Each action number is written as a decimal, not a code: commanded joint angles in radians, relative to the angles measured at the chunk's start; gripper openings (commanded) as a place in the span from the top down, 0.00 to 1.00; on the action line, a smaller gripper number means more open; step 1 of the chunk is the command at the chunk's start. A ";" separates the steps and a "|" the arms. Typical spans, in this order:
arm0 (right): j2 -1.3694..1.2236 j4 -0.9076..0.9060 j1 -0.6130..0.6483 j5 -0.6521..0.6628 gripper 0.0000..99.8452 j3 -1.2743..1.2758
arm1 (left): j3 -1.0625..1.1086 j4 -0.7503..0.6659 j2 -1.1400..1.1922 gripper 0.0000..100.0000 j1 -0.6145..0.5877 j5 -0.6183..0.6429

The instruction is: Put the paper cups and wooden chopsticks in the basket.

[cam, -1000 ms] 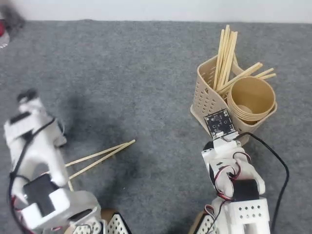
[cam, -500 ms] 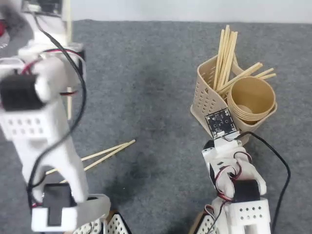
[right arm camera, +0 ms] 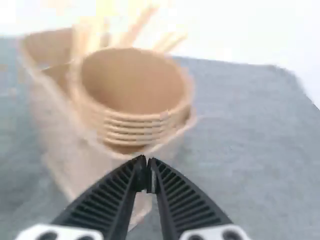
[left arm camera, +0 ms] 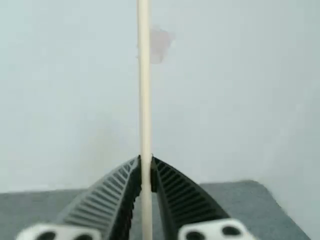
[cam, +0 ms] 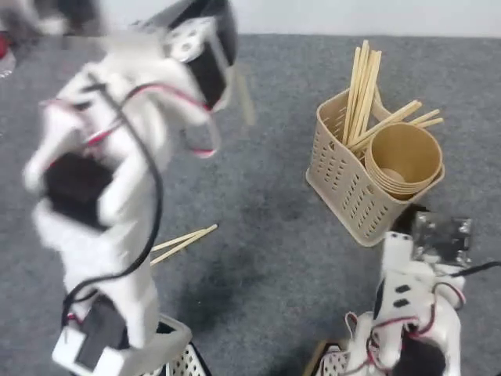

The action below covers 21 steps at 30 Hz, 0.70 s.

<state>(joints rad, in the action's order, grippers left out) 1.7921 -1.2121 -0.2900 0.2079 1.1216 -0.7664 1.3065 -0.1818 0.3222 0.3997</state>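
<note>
High view: the basket (cam: pixel 344 182) sits toward the right of the grey mat (cam: pixel 258 180). The paper cups (cam: pixel 403 157) are stacked in it, next to a bunch of sticks (cam: pixel 362 84) standing up and fanning out. Two loose chopsticks (cam: pixel 184 240) lie flat on the mat near the left arm (cam: pixel 117 180), well apart from the basket. That arm is up high, with what looks like a pale chopstick (cam: pixel 244 95) at its head. The right arm (cam: pixel 411 290) is moving up and away from the basket's near corner.

Left wrist view: the left gripper (left arm camera: pixel 145 162) is clamped on that chopstick, which pokes straight out past the tips against a plain wall (left arm camera: pixel 240 90).

Right wrist view: the right gripper (right arm camera: pixel 146 162) is pinched closed on nothing, pointing at the cup stack.

What worries me is that thin pinch. I'd guess the stick could swivel or slip out on the way over. The fanned sticks and cup rims also crowd the basket opening, so a sloppy drop might bounce out or knock something, and the right arm is close to that path.
</note>
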 commanded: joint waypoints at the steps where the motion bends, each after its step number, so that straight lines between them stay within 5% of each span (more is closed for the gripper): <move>1: 0.021 0.079 -0.104 0.003 0.99 0.095 | 0.163 -0.255 0.028 0.99 0.075 0.011; 7: 0.024 0.134 -0.143 -0.018 0.99 0.158 | 0.420 -0.563 0.035 0.99 0.170 0.009; 17: 0.024 0.156 -0.143 -0.023 0.99 0.158 | 1.092 -1.346 0.035 0.99 0.199 -0.026; 21: 0.024 0.168 -0.143 -0.023 0.99 0.164 | 1.216 -1.468 0.028 0.98 0.206 -0.025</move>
<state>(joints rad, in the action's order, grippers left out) 1.8029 -1.0679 -0.4235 0.1941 1.2950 0.3552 -0.0192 -0.1419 0.5155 0.3782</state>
